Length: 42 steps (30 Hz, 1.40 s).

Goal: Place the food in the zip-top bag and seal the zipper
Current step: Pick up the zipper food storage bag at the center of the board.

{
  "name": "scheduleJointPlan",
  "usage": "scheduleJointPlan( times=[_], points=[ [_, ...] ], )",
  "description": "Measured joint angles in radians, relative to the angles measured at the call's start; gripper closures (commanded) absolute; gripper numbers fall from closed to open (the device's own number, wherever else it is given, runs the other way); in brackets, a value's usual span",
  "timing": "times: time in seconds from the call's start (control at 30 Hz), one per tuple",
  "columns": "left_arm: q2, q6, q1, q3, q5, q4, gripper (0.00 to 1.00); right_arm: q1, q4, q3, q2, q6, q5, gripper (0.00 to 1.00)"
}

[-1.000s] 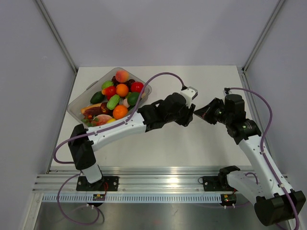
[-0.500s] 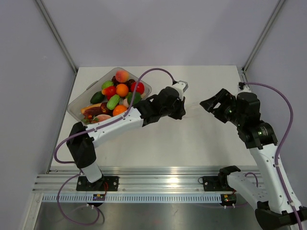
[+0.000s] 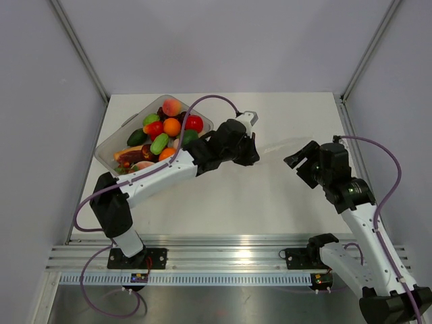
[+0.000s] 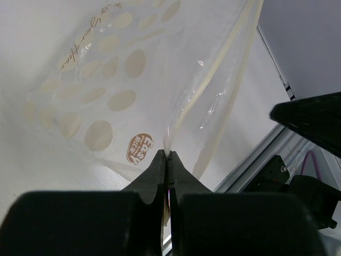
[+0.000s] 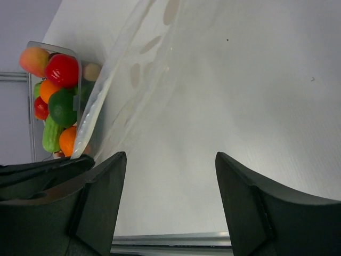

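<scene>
My left gripper is shut on an edge of the zip-top bag, a clear pouch with beige dots and a brown logo. The zipper runs as a whitish strip away from the fingers. From above the bag is a faint sheet between the two grippers. My right gripper stands open to the right of the bag, holding nothing. The food, orange, red, green and peach pieces, lies piled in the clear tray at the back left.
An aluminium rail runs along the near table edge, with both arm bases on it. Grey walls with slanted frame posts close in the left, right and back. The left arm's dark wrist shows at the lower left of the right wrist view.
The left gripper shut on the bag and drew back left with it. The right gripper let go, opened, and pulled away to the right and nearer the front.
</scene>
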Motion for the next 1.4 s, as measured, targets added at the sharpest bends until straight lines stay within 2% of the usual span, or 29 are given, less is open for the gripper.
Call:
scheduleJointPlan(
  times=[0.37,0.8,0.9,0.93,0.97,1.0,1.03,1.07,1.2,1.33,1.37,1.4],
  points=[
    [-0.006,-0.004,0.002,0.000,0.024,0.011,1.00,0.000,0.135,-0.063,0.064,0.021,-0.009,0.27],
    [-0.017,-0.004,0.002,-0.017,0.027,0.014,1.00,0.000,0.195,-0.076,0.065,0.031,-0.013,0.28],
    [-0.017,-0.005,0.002,-0.017,0.027,0.014,1.00,0.000,0.234,-0.110,0.085,0.029,-0.014,0.36],
    [-0.017,-0.005,0.002,-0.017,0.028,0.014,1.00,0.000,0.252,-0.127,0.101,0.027,-0.013,0.48],
    [-0.017,-0.006,0.002,-0.017,0.029,0.014,1.00,0.000,0.262,-0.135,0.113,0.023,-0.011,0.56],
    [-0.018,-0.008,0.002,-0.017,0.032,0.014,1.00,0.000,0.273,-0.143,0.128,0.018,-0.010,0.69],
    [-0.018,-0.008,0.002,-0.017,0.034,0.014,1.00,0.000,0.280,-0.147,0.140,0.006,-0.007,0.89],
    [-0.019,-0.010,0.002,-0.018,0.035,0.013,1.00,0.000,0.283,-0.148,0.149,-0.006,-0.004,0.99],
    [-0.044,-0.015,0.002,-0.038,0.037,0.011,1.00,0.000,0.265,-0.096,0.158,-0.073,0.004,1.00],
    [-0.075,-0.023,0.001,-0.043,0.057,0.021,1.00,0.000,0.190,0.104,0.215,-0.188,0.002,1.00],
    [-0.080,-0.027,0.001,-0.042,0.064,0.030,0.96,0.002,0.170,0.164,0.235,-0.220,-0.001,1.00],
    [-0.083,-0.028,0.001,-0.038,0.070,0.034,0.79,0.004,0.135,0.226,0.256,-0.249,-0.006,1.00]
  ],
)
